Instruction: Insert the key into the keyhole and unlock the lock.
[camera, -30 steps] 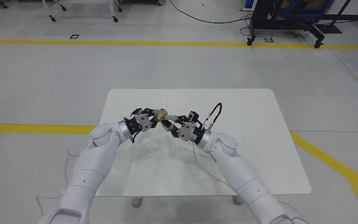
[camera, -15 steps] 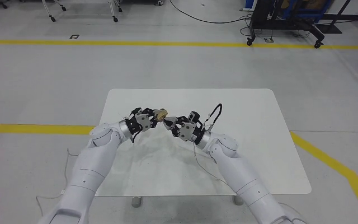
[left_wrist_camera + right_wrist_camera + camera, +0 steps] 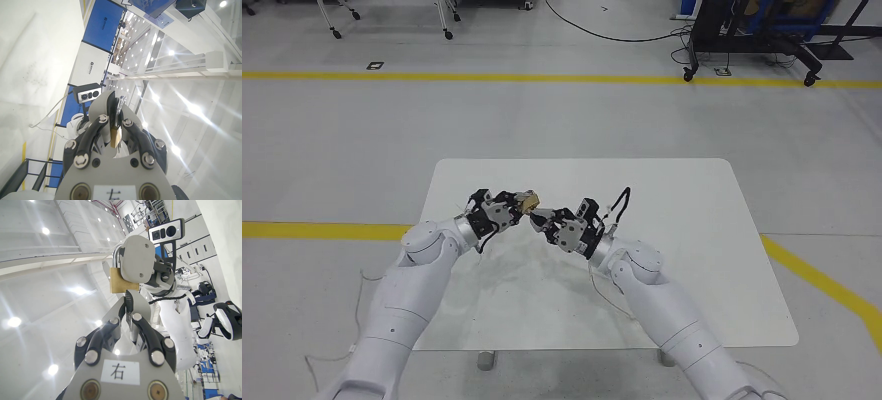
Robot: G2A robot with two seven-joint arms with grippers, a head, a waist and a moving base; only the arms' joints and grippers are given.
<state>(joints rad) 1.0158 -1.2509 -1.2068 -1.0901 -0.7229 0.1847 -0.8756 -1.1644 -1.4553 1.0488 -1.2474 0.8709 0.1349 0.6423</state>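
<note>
A brass padlock (image 3: 529, 202) hangs in the air above the white table (image 3: 692, 180). My left gripper (image 3: 512, 208) is shut on its steel shackle (image 3: 121, 103), and the brass body (image 3: 115, 138) points back toward the wrist. In the right wrist view the padlock (image 3: 118, 282) sits just beyond my right gripper (image 3: 128, 295), with the left gripper (image 3: 136, 260) clamped over its upper part. My right gripper (image 3: 542, 220) is shut, its tips against the lock's bottom face. The key is hidden between its pads.
A black cable (image 3: 623, 200) loops off the right wrist over the table's middle. Both arms meet above the table's left half. Yellow floor lines (image 3: 542, 77) run beyond the table, and wheeled frames (image 3: 752, 45) stand far off.
The right gripper has edged left, closer to the padlock. The left gripper and the lock have shifted very slightly away from the robot.
</note>
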